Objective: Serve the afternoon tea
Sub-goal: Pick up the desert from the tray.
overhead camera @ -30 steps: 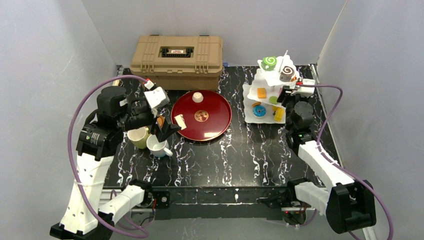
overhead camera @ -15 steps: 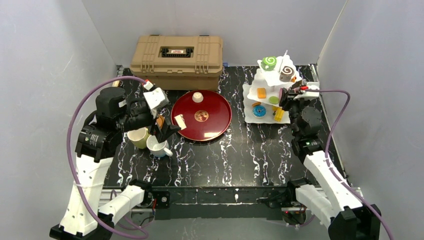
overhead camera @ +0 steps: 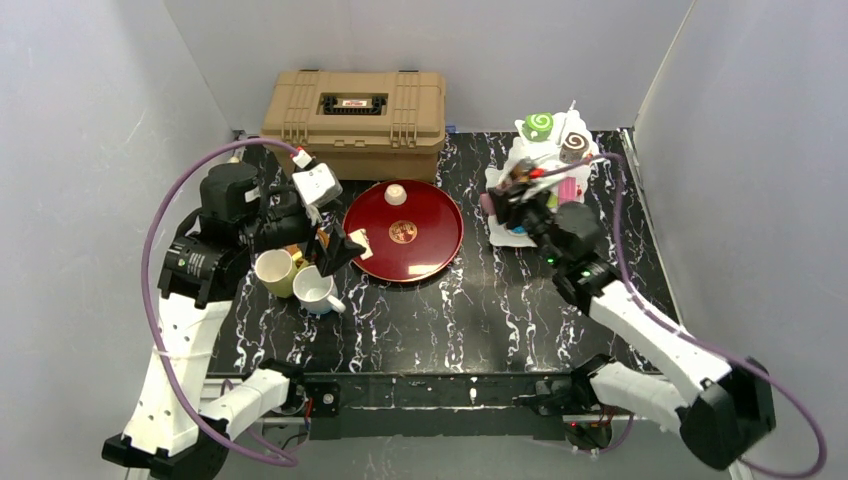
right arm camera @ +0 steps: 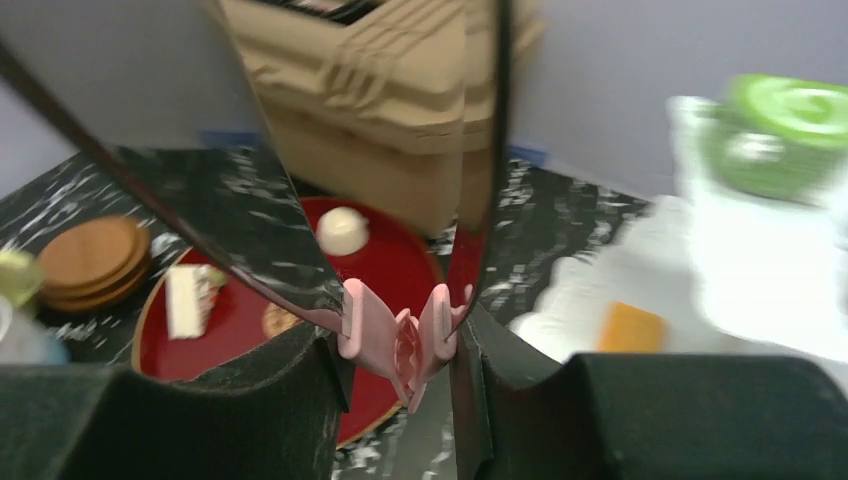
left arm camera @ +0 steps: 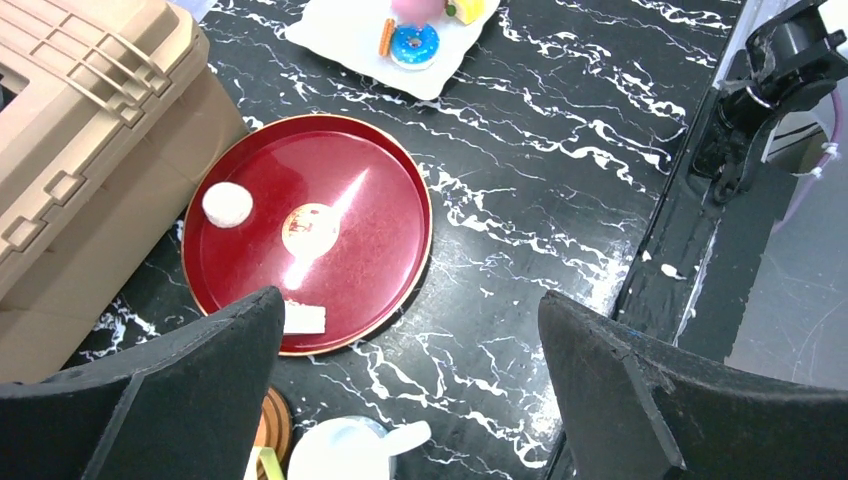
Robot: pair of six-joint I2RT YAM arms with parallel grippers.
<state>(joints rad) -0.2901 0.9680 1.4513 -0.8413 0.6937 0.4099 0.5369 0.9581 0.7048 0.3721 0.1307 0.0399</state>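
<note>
The metal tongs' pink tips show rounded lobes.

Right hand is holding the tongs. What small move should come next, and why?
Probably swing the right hand toward the red tray and aim the tongs at it. The tongs are gripped at their pink end but empty, and they point at the red tray, which holds only two pieces.

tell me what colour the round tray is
The tray is glossy dark red, clearest in the left wrist view.
</note>
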